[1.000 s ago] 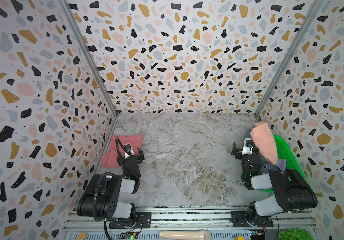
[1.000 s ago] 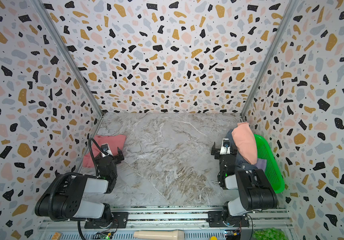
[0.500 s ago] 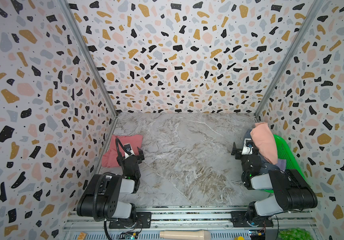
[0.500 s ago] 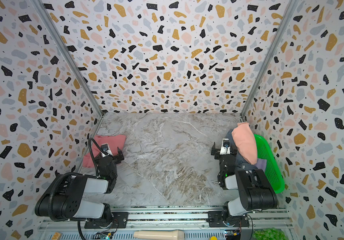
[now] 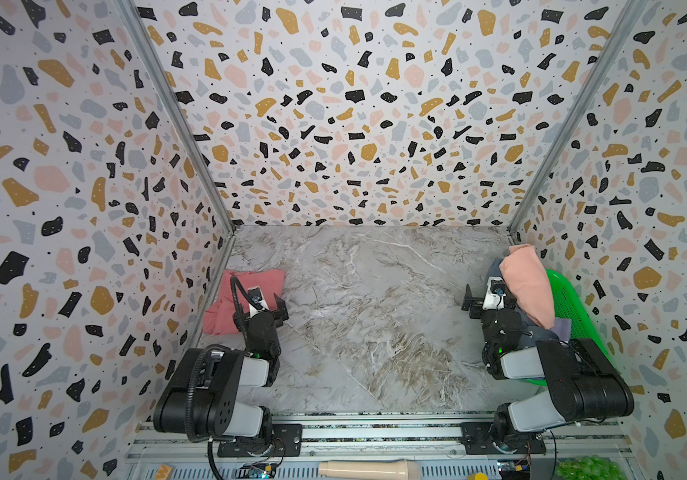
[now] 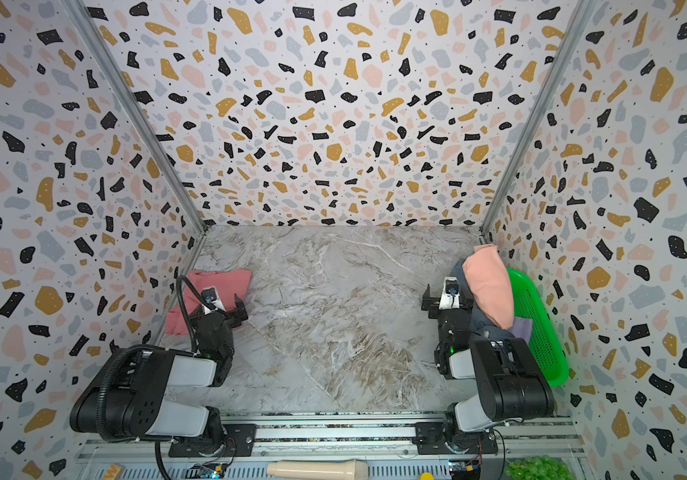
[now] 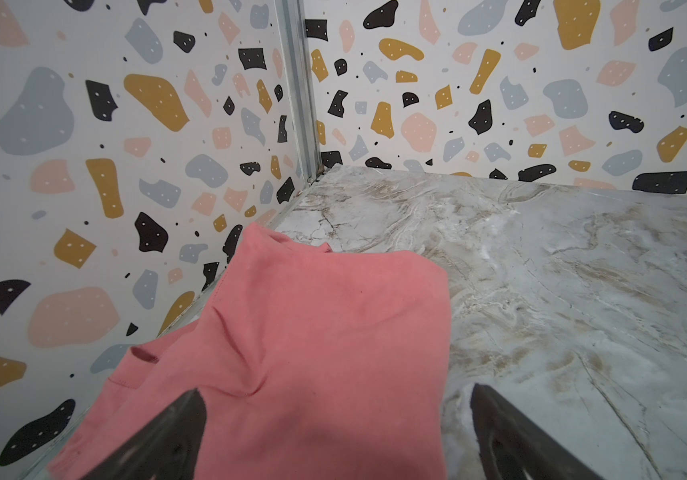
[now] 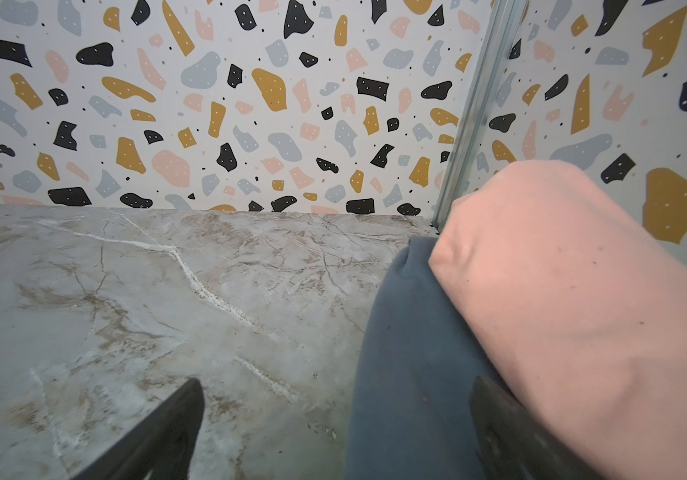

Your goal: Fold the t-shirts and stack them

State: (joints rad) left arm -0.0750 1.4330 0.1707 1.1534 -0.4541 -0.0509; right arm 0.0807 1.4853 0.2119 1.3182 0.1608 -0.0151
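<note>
left wrist view looks over a rose-red t-shirt [image 7: 312,332] lying loosely folded and a little rumpled at the left edge of the table [image 7: 562,291], pressed close to the side wall. that spot looks like the start of the stack: out of the way, so the middle of the table is free for folding.

the left gripper [image 7: 337,395] hangs just above the shirt's near part with its fingers [image 7: 175,432] spread wide and grasping nothing. one finger is over the cloth, the other over bare marble.

in a top view the green basket [image 5: 570,307] sits tilted at the right edge against the wall. the unfolded shirts spill from it: a peach t-shirt [image 5: 526,286] draped on top, a slate blue t-shirt [image 8: 408,353] hanging under it toward the table, and a bit of lavender t-shirt [image 5: 564,326] beneath. i judge this heap to be the supply, kept beside the arm that would draw from it.

the right gripper [image 8: 337,386] is released too, its fingers wide apart just beside the blue cloth and closed on nothing.

both arms are tucked low near the front edge, elbows folded and wrists aimed at the far edge. it reads as a rest pose between shirts.
</note>
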